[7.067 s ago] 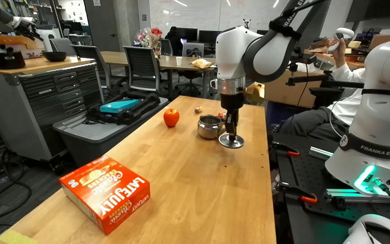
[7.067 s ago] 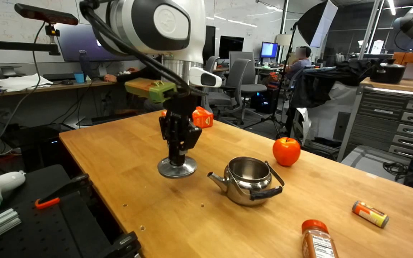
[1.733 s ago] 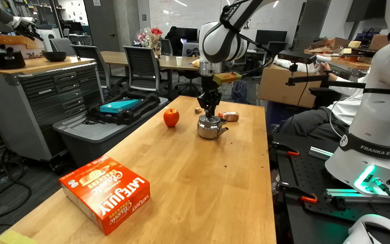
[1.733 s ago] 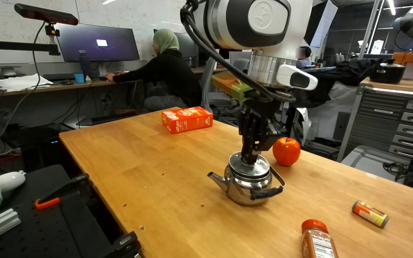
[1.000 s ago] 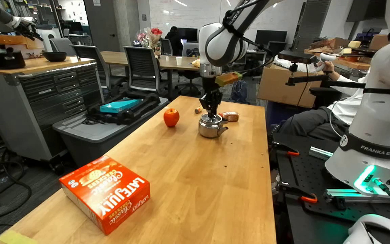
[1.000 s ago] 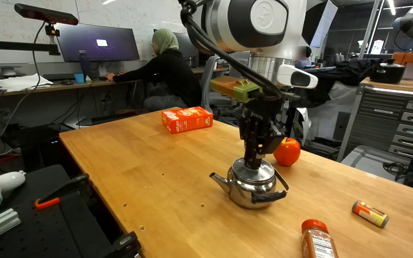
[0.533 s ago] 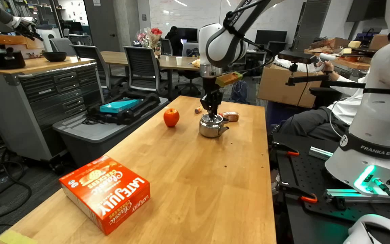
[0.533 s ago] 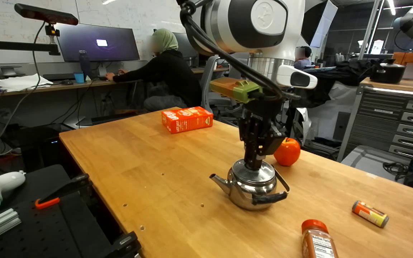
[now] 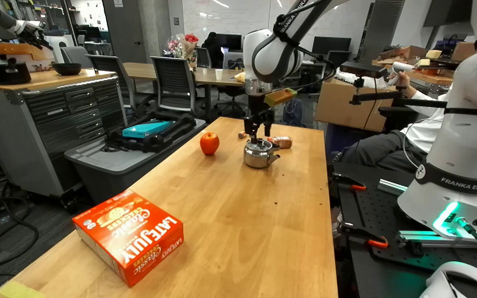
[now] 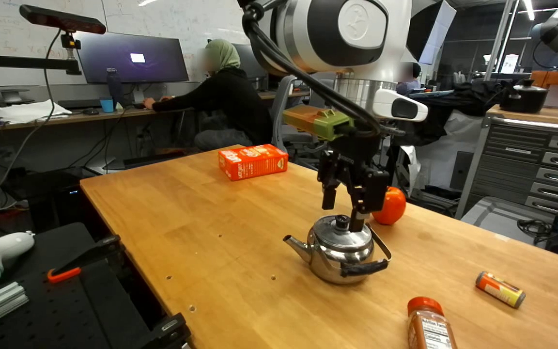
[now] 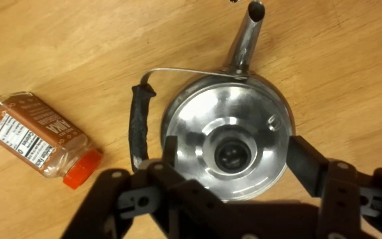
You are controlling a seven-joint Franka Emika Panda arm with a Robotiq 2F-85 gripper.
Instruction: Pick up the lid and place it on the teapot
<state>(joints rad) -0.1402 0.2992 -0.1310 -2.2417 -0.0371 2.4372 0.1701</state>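
Lid (image 9: 260, 146) sits on the teapot (image 9: 256, 159) in an exterior view, the gripper (image 9: 261, 139) just above it, its fingers (image 9: 254, 135) spread apart and grasping nothing; a red apple (image 9: 209, 144) stands near the teapot, and an orange cracker box (image 9: 128, 236) lies well apart on the wooden table (image 9: 242, 223). In an exterior view the knob (image 10: 342, 222) stands between the fingers, one hanging clear, one reaching down over the lid, contact unclear; a red-capped bottle (image 10: 429, 322) and a small labelled cylinder (image 10: 501, 290) lie toward the lower right. In the wrist view the lid covers the teapot's top, the knob touching neither finger, and the black handle (image 11: 139, 127) leans out toward the bottle
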